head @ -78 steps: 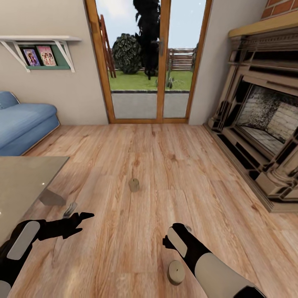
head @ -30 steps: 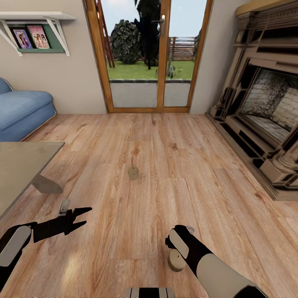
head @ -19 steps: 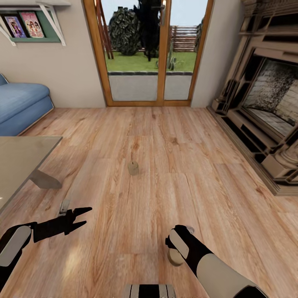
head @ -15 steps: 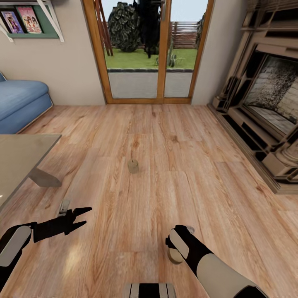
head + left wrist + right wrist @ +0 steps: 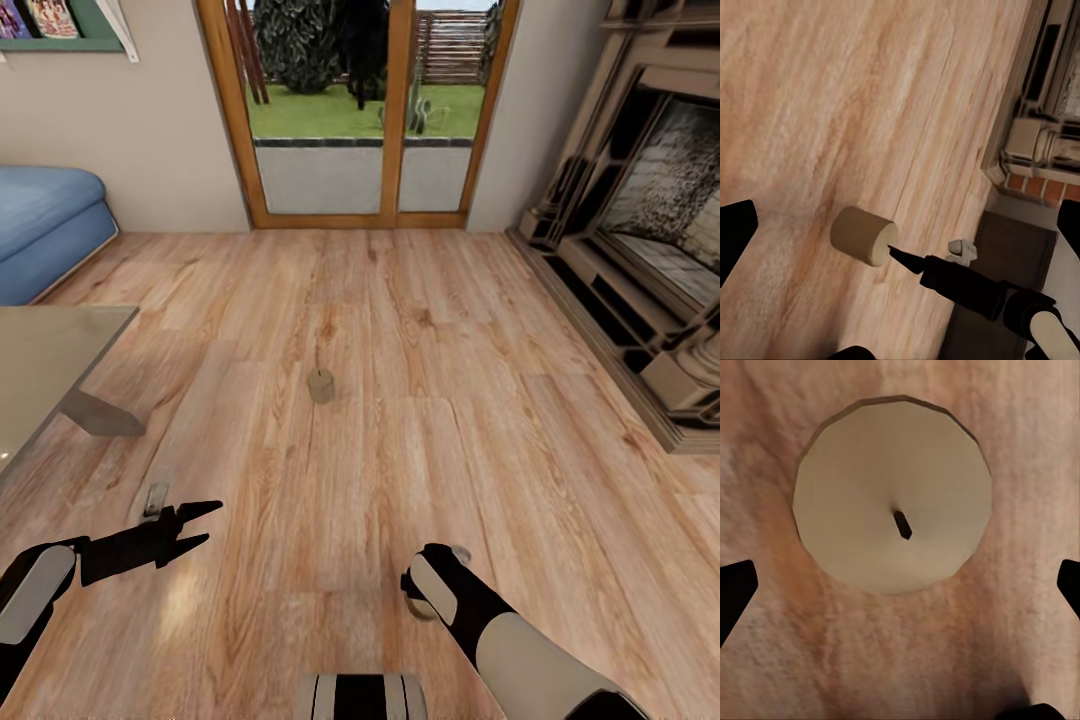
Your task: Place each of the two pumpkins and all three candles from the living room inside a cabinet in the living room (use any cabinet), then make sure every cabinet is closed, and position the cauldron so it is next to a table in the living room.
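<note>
One tan candle (image 5: pixel 320 385) stands on the plank floor ahead of me, well beyond both arms. A second candle (image 5: pixel 894 525) lies straight under my right gripper (image 5: pixel 900 585); I look down on its round top and dark wick, and the open fingertips (image 5: pixel 735 589) stand wide on either side without touching it. In the head view my right wrist (image 5: pixel 440 590) covers most of that candle. The left wrist view shows the same candle (image 5: pixel 864 235) beside a black right finger (image 5: pixel 945 271). My left gripper (image 5: pixel 210 523) hovers open and empty over the floor. Pumpkins, cabinet and cauldron are out of view.
The grey-topped table (image 5: pixel 45 365) juts in at the left, with the blue sofa (image 5: pixel 40 225) behind it. A dark fireplace surround (image 5: pixel 640 250) lines the right side. Wood-framed glass doors (image 5: pixel 360 110) close the far wall. A small grey piece (image 5: pixel 155 497) is fixed to my left gripper.
The camera has moved forward and tilted down, so doors, sofa and shelf slid up the picture. The near candle has passed under my right wrist. Both grippers stay open.
</note>
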Robot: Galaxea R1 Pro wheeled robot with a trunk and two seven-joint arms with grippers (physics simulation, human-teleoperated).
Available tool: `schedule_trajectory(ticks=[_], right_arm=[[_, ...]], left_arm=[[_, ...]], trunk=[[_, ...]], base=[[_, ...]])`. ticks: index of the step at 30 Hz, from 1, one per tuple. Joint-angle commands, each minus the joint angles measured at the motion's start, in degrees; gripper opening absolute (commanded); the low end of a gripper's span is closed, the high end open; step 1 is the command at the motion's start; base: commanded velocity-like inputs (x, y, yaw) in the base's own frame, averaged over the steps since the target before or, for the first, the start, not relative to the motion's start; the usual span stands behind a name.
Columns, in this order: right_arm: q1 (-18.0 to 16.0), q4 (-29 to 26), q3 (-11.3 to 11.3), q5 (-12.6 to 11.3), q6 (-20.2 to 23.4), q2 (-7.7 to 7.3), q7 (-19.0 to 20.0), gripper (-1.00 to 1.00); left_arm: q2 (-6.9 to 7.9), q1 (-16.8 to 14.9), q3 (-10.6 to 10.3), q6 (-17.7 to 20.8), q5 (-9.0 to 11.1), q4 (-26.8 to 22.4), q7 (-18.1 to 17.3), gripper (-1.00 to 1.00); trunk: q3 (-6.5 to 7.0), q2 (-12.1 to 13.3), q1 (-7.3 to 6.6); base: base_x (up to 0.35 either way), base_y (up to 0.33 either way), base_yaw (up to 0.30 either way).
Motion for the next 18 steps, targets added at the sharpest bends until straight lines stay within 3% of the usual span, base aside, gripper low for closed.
schedule_trajectory(ticks=[1, 9, 18], right_arm=[[0.00, 0.00, 0.00, 0.01, -0.10, 0.00, 0.00, 1.00], [0.00, 0.00, 0.00, 0.03, -0.25, 0.04, 0.00, 1.00], [0.00, 0.00, 0.00, 0.02, -0.26, 0.00, 0.00, 1.00]], left_arm=[[0.00, 0.00, -0.03, 0.01, 0.06, 0.00, 0.00, 1.00], [0.00, 0.00, -0.01, 0.01, 0.05, 0.00, 0.00, 1.00], [0.00, 0.00, 0.00, 0.01, 0.10, 0.00, -0.02, 1.00]], trunk=[[-0.23, -0.02, 0.02], [-2.00, -0.12, 0.23], [-2.22, -0.14, 0.25]], base=[[0.000, 0.000, 0.000], [0.000, 0.000, 0.000], [0.000, 0.000, 0.000]])
